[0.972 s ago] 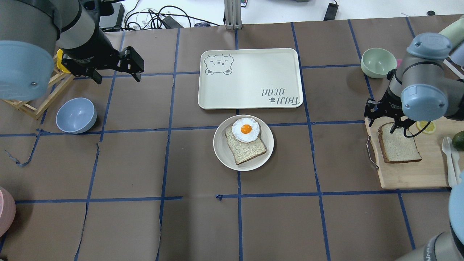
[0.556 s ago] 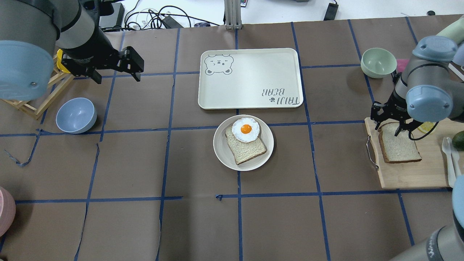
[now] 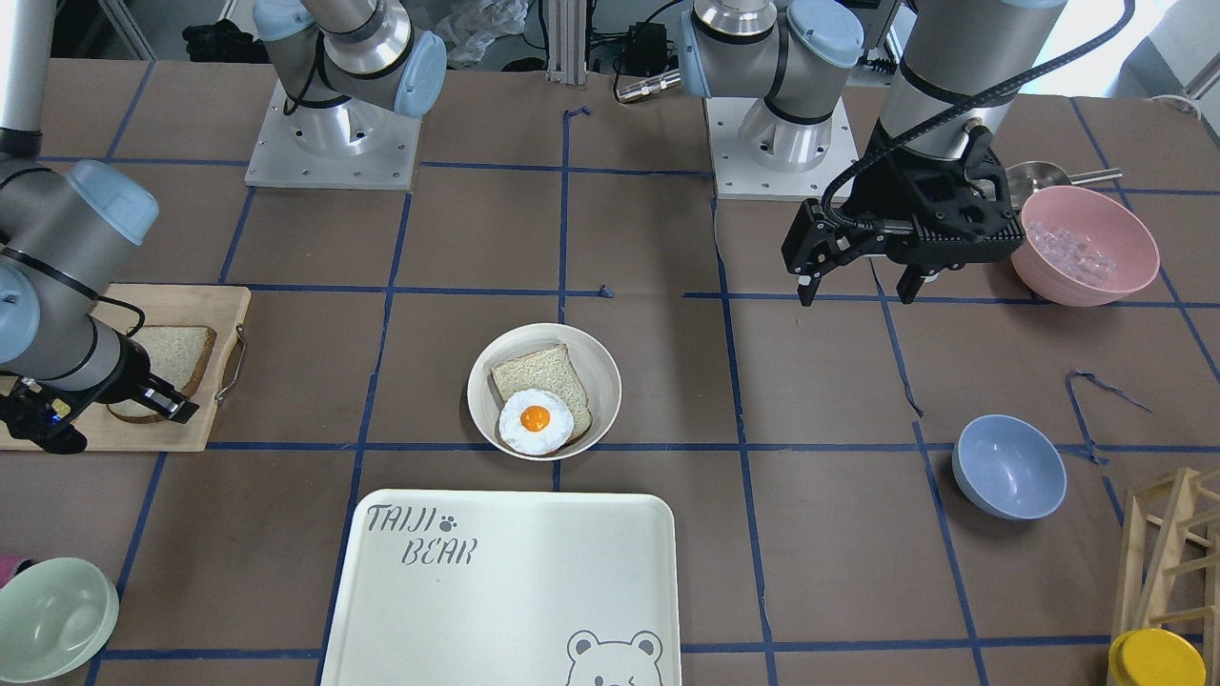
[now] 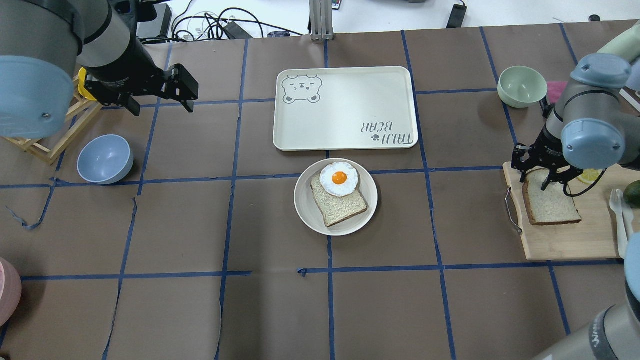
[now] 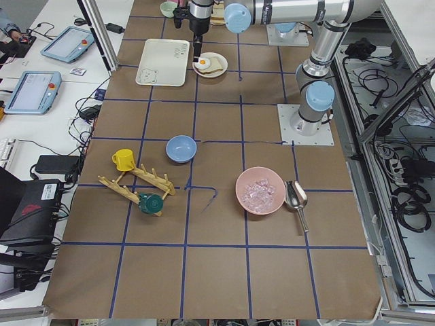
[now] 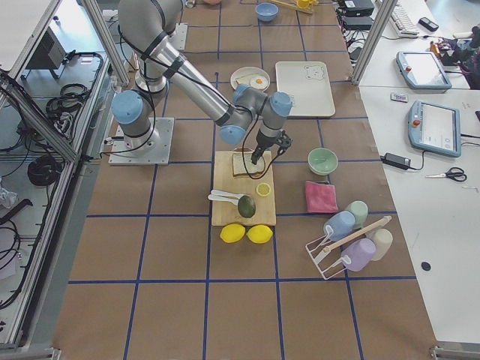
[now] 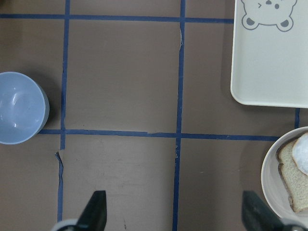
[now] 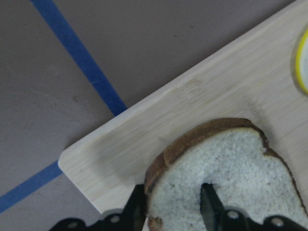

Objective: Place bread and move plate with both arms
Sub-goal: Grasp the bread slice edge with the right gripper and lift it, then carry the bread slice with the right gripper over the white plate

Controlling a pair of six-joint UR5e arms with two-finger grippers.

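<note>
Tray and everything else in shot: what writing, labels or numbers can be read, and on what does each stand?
"TAIJI BEAR": grey print with a paw mark after TAIJI, on the tray; a bear face is drawn in the opposite corner.
The tablet screens beside the table: too small to read.
No other text is legible.

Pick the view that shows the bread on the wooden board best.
Overhead: nearly the whole bread shows. Front view: the right arm hides part. Right wrist: only one crusted end, close up. Right side view: tiny.
</note>
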